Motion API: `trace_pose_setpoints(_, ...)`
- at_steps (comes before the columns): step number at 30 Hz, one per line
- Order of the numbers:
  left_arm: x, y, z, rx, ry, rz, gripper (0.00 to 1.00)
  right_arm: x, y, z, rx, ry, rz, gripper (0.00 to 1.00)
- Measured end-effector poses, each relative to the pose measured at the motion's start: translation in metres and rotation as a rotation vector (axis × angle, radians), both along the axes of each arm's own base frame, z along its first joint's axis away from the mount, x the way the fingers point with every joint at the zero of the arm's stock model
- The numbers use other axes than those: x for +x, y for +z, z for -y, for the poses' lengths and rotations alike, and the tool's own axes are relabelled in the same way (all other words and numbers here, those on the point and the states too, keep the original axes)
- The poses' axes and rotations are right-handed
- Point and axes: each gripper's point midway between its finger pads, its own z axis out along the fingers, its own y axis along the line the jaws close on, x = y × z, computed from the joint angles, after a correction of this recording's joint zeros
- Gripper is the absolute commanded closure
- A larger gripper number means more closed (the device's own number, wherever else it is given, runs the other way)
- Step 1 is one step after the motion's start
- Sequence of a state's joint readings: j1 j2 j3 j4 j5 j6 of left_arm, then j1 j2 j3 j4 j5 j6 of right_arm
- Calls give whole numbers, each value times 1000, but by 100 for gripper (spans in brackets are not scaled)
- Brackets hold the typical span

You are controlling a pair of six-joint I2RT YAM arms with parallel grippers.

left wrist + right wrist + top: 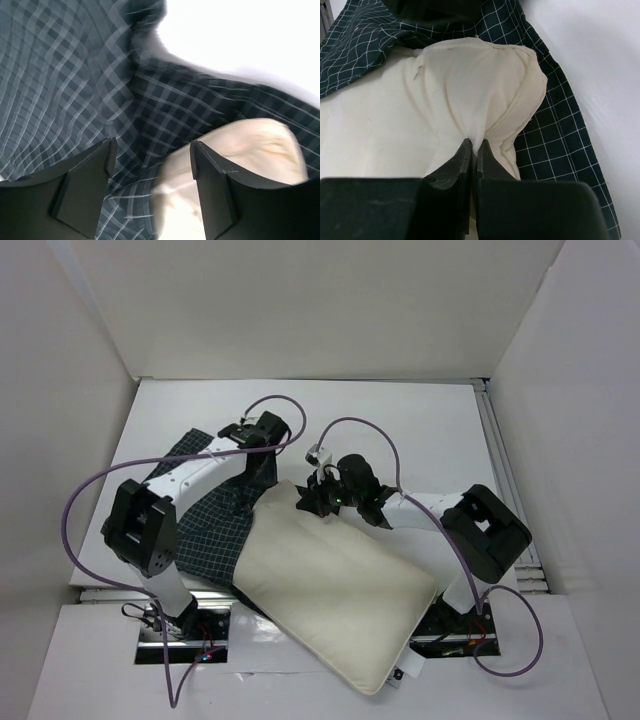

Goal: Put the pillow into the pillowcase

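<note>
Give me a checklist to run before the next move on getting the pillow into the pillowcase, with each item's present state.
1. The right gripper holds the pillow: ok, shut on a fold at its corner.
2. The left gripper holds the pillowcase: not ok, its jaws stand open above the cloth, gripping nothing.
3. Pillow corner reaches the pillowcase: ok, it lies on the checked fabric.
4. Pillowcase mouth spread open: cannot tell, the cloth is rumpled.
5. Pillow inside the pillowcase: not ok, the top view shows most of it bare.
</note>
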State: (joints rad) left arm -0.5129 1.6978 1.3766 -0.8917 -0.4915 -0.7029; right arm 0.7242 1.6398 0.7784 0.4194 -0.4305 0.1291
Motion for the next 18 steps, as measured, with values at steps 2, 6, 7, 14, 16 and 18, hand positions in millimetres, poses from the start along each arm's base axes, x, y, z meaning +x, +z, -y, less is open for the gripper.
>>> trace_pose_setpoints(2,5,-4,11,-30,-56,-6,23,0,0,0,0,0,0,100)
trace_pose_setpoints(6,8,-14,20,-43,-102,-25,25,0,0,0,0,0,0,100)
trace_pose_setpoints(7,8,-20,20,-32,-107,-43,25,0,0,0,0,0,0,100)
trace_pose_setpoints(14,-7,-69,-3,24,-45,-159,35,-1,-3,1,-10,-1,-11,100)
trace_pose_setpoints(16,-12,-77,-13,29,-8,-183,75,-1,-3,1,-10,0,-12,100)
trace_pose_setpoints(18,-14,-82,-18,31,14,-203,100,-1,-3,1,-11,-1,-11,100)
